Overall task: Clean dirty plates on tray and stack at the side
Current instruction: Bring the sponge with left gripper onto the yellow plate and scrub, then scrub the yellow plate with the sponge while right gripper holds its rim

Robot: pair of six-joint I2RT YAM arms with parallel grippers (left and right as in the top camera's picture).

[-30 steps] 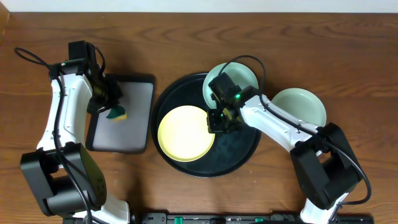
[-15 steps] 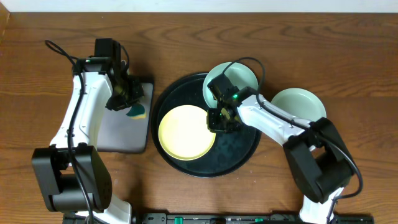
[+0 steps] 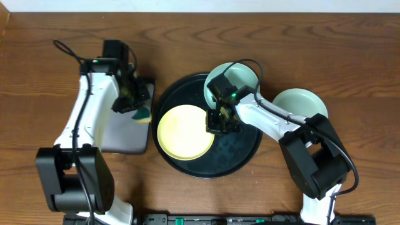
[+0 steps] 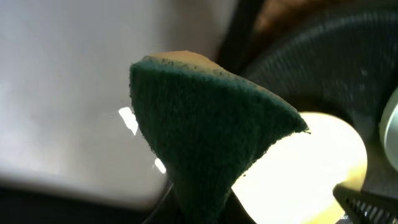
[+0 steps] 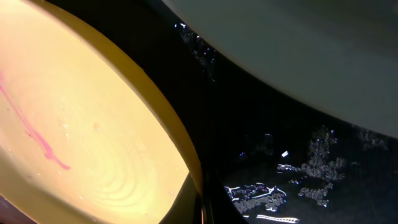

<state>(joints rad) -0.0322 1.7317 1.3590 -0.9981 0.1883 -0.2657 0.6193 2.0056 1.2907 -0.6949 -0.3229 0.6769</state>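
The pale yellow plate point(image 3: 182, 132) lies on the left half of the round black tray point(image 3: 240, 150). My right gripper point(image 3: 217, 122) is shut on the plate's right rim. In the right wrist view the plate point(image 5: 93, 124) bears a pink streak, and the jaws point(image 5: 202, 202) pinch its edge. One mint-green plate point(image 3: 242, 76) sits at the tray's far rim, and it also shows in the right wrist view point(image 5: 298, 50). The other mint-green plate point(image 3: 303, 106) lies on the wood at the right. My left gripper point(image 3: 132, 103) is shut on a green and yellow sponge point(image 3: 143, 114), which fills the left wrist view point(image 4: 205, 137).
A rectangular black tray with a grey inside point(image 3: 122, 134) lies left of the round tray, under the sponge. The round tray's surface point(image 5: 286, 162) is wet with droplets. Bare wood tabletop point(image 3: 350, 69) surrounds both trays. Both arms reach over the middle of the table.
My left arm has carried the sponge right, from the middle of the rectangular tray to its right edge beside the round tray. The right gripper and the yellow plate have shifted slightly left.
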